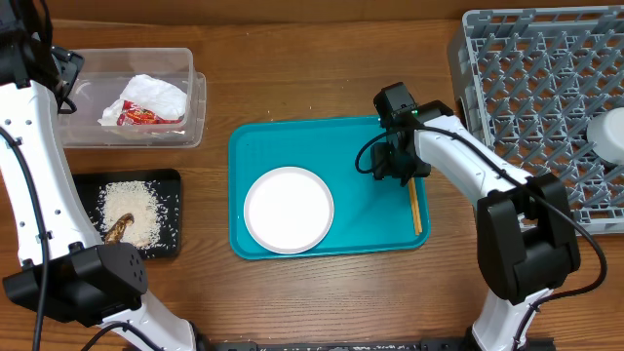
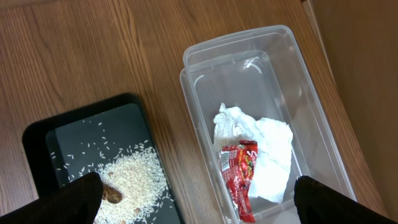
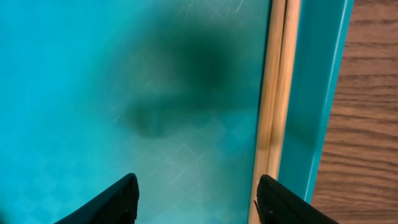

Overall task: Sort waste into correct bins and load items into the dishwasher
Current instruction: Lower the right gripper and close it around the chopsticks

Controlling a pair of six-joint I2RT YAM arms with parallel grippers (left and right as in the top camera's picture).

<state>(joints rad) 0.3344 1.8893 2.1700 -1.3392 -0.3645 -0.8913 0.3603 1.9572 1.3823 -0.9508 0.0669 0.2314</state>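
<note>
The pair of wooden chopsticks [image 1: 416, 207] lies along the right inner edge of the teal tray [image 1: 366, 219]. My right gripper [image 1: 395, 168] is low over the tray and open; in the right wrist view [image 3: 199, 199] its right finger is beside the chopsticks [image 3: 277, 93] and nothing is between the fingers. A round white plate [image 1: 289, 209] sits on the tray's left part. My left gripper [image 2: 199, 205] is open and empty above the clear tub [image 2: 205, 56], which holds the crumpled napkin [image 2: 267, 149] and red wrapper [image 2: 239, 174]. The black tray [image 2: 43, 134] holds rice [image 2: 134, 174] and a brown scrap [image 2: 112, 196].
The grey dish rack [image 1: 531, 88] stands at the back right with a white dish [image 1: 609, 132] at its right edge. The clear tub [image 1: 190, 97] is at the back left and the black tray [image 1: 171, 210] in front of it. Bare wood lies between tub and rack.
</note>
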